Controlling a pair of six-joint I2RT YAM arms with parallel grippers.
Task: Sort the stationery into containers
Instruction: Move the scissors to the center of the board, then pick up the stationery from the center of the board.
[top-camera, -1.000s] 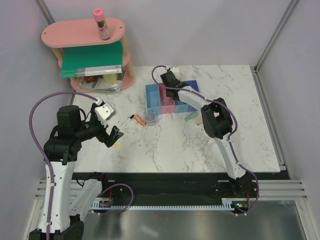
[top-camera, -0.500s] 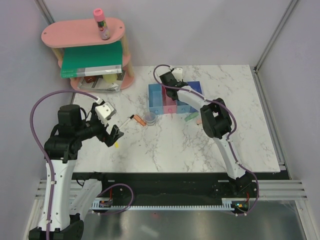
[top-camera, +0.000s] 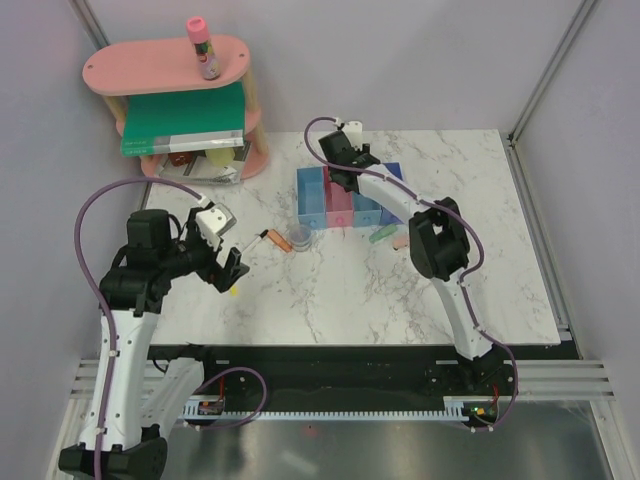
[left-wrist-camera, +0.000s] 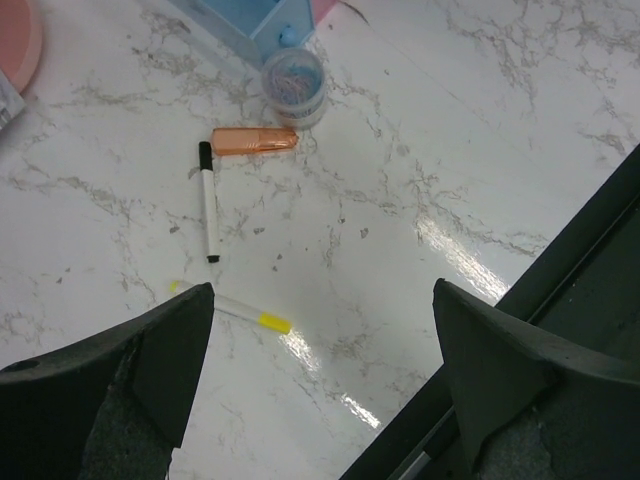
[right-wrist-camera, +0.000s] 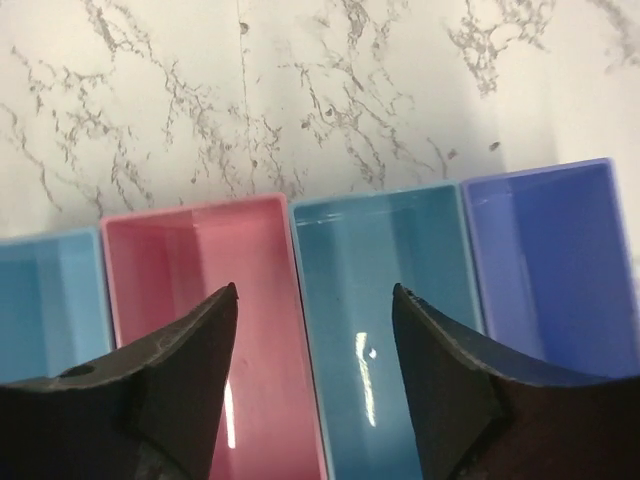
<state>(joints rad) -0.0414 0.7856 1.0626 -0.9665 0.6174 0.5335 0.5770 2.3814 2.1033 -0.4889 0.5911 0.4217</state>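
The containers (top-camera: 330, 197) are four joined bins: light blue (right-wrist-camera: 45, 300), pink (right-wrist-camera: 210, 300), light blue (right-wrist-camera: 390, 300), darker blue (right-wrist-camera: 555, 260). My right gripper (top-camera: 343, 172) (right-wrist-camera: 315, 300) hangs open over the pink and middle blue bins, holding nothing. Stationery lies left of the bins: a clear pot (top-camera: 299, 237) (left-wrist-camera: 293, 78), an orange-tipped piece (top-camera: 277, 240) (left-wrist-camera: 254, 140), a black-and-white marker (top-camera: 252, 243) (left-wrist-camera: 208, 200) and a yellow-tipped stick (top-camera: 233, 290) (left-wrist-camera: 235, 308). My left gripper (top-camera: 228, 268) (left-wrist-camera: 322, 290) is open above the stick, empty. Green (top-camera: 381, 234) and pink (top-camera: 400, 242) bits lie in front of the bins.
A pink oval two-tier shelf (top-camera: 165, 70) stands at the back left with a pink-capped tube (top-camera: 203, 47) on top and a green book (top-camera: 185, 120) on its lower tier. The table's black front edge (left-wrist-camera: 560, 300) runs in front of my left gripper.
My right gripper's jaws have widened and it has risen a little over the bins. My left arm has edged down toward the marker and stick.
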